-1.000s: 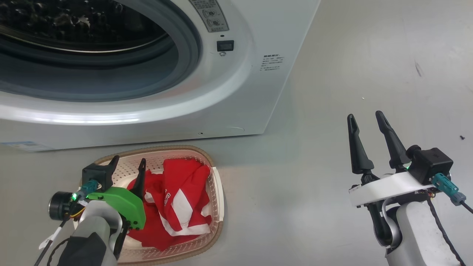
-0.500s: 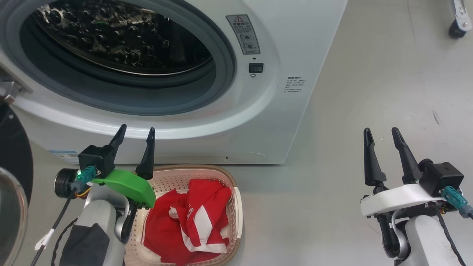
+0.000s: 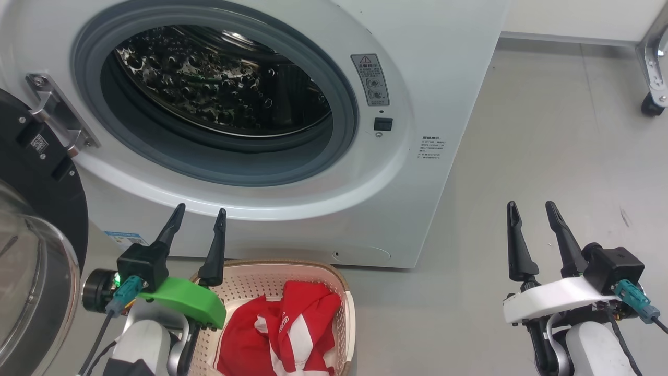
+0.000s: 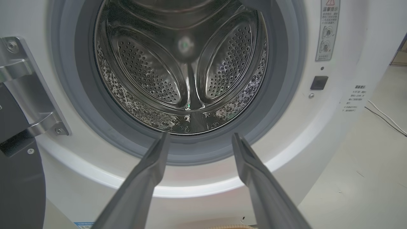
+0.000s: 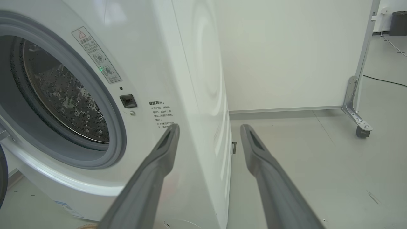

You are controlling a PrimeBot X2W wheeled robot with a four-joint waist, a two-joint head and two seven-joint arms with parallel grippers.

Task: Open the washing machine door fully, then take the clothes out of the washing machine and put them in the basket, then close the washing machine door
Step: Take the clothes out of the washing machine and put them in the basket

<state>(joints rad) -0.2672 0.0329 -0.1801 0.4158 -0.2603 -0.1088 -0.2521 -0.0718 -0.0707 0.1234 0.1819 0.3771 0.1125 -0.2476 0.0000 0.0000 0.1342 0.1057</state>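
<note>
The white washing machine (image 3: 443, 68) stands with its round drum mouth (image 3: 219, 89) uncovered; the steel drum (image 4: 184, 70) looks bare inside. Its door (image 3: 31, 209), black-rimmed with a glass bowl, hangs swung out at the far left on a metal hinge (image 3: 57, 112). Red clothes (image 3: 282, 334) with white stripes lie in the cream basket (image 3: 342, 303) on the floor below the machine. My left gripper (image 3: 200, 218) is open, just above the basket's left rim, fingers pointing at the drum mouth (image 4: 178, 149). My right gripper (image 3: 530, 211) is open over bare floor, right of the machine's corner (image 5: 203, 127).
Grey floor (image 3: 548, 156) stretches to the right of the machine. A white panel on a castered metal foot (image 5: 357, 117) stands at the far right, its wheel (image 3: 652, 104) near the head view's edge. A cable (image 5: 384, 81) lies on the floor beyond it.
The head camera has tilted up, so the machine, drum and door hinge now show more and the basket sits lower in view. My left gripper has risen from inside the basket to above its rim.
</note>
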